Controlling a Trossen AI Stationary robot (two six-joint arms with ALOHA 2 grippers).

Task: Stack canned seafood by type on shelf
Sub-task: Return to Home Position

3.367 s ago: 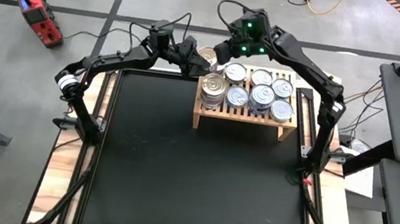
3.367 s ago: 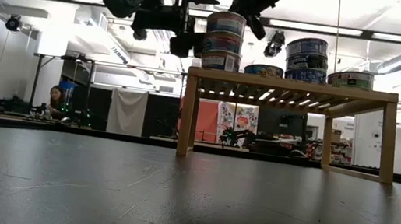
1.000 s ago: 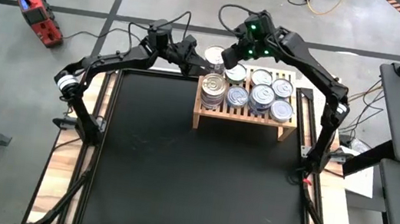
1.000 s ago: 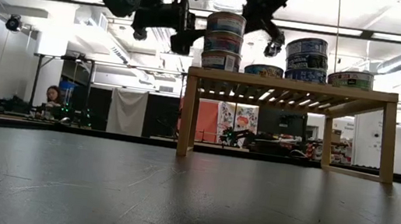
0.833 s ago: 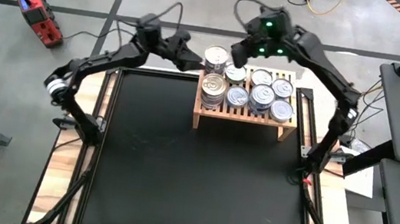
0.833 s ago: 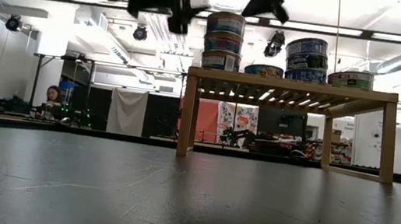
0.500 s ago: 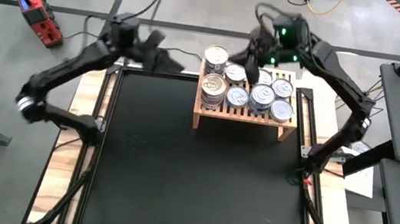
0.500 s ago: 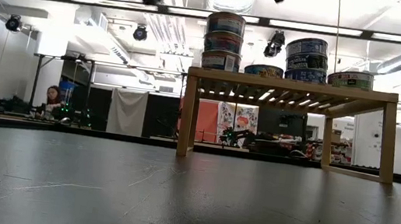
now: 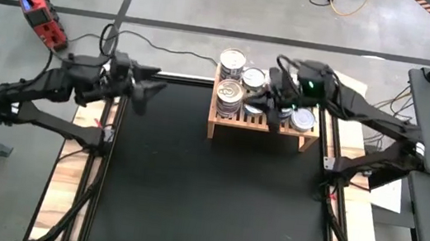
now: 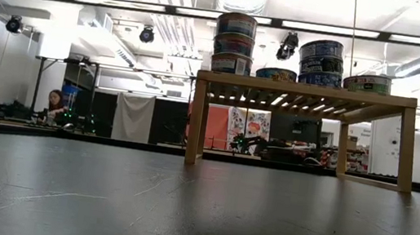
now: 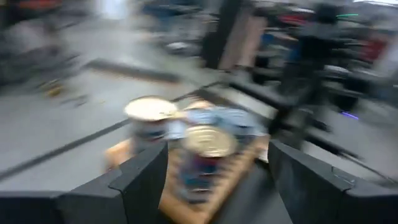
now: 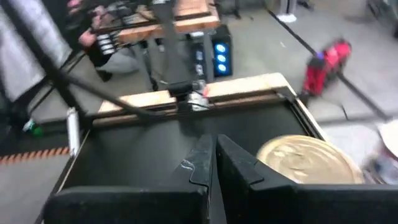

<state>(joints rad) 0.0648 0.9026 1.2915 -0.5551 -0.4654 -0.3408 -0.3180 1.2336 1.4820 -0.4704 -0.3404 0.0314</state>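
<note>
Overhead, left gripper (image 9: 149,89) sat upper left, jaws spread wide. Right gripper (image 9: 261,103) hung over shelf (image 9: 260,125) of cans (image 9: 232,59), upper centre, jaws closed.

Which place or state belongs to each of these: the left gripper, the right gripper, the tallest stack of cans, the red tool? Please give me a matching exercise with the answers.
Things:
1. left gripper
2. right gripper
3. tallest stack of cans
4. red tool

Places or states:
A. shut, above the shelf
B. on the floor
C. open, over the left edge of the mat
D. at the shelf's left end

Pairs: 1-C; 2-A; 3-D; 4-B
</note>
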